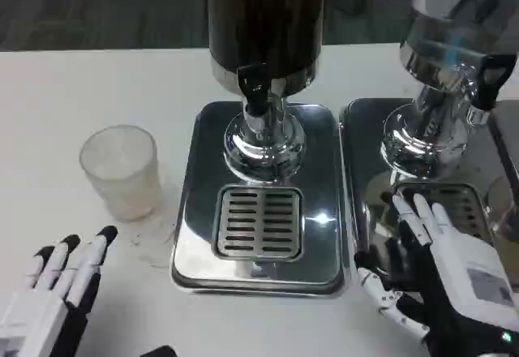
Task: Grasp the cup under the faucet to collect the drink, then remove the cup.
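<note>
A clear frosted plastic cup (122,170) stands upright on the white table, left of the dispenser base. The dark drink dispenser (264,24) rises at centre, its black-handled faucet (256,97) above a slotted drip grate (259,222) on the shiny steel tray (195,243). Nothing stands on the grate. My left hand (57,292) lies at the lower left, fingers apart and pointing toward the cup, a short way below it and holding nothing. My right hand (442,268) hovers at the lower right over the neighbouring tray, fingers spread and empty.
A second dispenser (454,40) with its own black faucet (486,81) and steel tray (357,130) stands at the right, partly under my right hand. Bare white table (65,81) stretches to the left and behind the cup.
</note>
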Robot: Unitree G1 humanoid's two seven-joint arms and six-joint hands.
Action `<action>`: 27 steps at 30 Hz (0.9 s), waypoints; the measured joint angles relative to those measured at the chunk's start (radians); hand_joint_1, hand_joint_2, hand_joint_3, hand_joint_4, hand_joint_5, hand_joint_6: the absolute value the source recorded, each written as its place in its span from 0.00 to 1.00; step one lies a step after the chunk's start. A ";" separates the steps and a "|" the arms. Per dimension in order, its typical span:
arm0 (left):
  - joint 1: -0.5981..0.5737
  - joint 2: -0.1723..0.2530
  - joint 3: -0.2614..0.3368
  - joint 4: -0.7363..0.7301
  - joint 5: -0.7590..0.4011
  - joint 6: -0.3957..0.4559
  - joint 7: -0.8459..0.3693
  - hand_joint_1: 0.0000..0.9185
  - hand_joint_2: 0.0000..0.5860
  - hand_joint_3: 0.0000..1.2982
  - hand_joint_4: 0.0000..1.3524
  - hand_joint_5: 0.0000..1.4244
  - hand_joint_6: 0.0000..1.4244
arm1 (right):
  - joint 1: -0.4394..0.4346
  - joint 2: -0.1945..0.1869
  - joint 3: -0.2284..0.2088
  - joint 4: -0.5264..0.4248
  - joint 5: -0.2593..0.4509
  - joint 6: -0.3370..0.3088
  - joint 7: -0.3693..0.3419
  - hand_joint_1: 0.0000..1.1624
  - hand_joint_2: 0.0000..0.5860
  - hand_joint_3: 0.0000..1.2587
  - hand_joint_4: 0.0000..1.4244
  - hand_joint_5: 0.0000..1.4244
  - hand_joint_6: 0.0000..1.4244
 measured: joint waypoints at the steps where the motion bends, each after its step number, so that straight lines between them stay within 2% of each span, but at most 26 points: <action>1: 0.006 0.000 -0.001 -0.003 0.000 0.001 0.000 0.00 0.08 0.00 0.00 0.00 0.00 | 0.003 -0.001 0.000 0.000 0.001 0.000 0.000 0.19 0.69 0.07 0.00 0.00 0.08; 16: 0.009 0.000 -0.006 -0.011 -0.011 0.003 0.000 0.00 0.08 0.00 0.00 0.00 0.00 | 0.009 -0.012 -0.001 -0.004 0.009 -0.003 0.000 0.20 0.72 0.08 0.00 0.00 0.08; 20: -0.003 -0.001 -0.003 0.031 -0.083 -0.053 0.022 0.00 0.07 0.00 0.00 0.00 0.00 | 0.009 -0.015 -0.001 -0.006 0.021 -0.005 0.000 0.20 0.72 0.09 0.00 0.00 0.09; 21: -0.011 -0.002 0.004 0.058 -0.113 -0.095 0.051 0.00 0.06 0.00 0.00 0.00 0.00 | 0.009 -0.018 -0.002 -0.008 0.024 -0.005 0.000 0.20 0.72 0.09 0.00 0.00 0.09; 27: -0.063 -0.005 0.041 0.119 -0.177 -0.183 0.111 0.00 0.05 0.00 0.00 0.00 0.00 | 0.009 -0.020 -0.002 -0.020 0.029 -0.005 0.001 0.21 0.72 0.10 0.00 0.00 0.10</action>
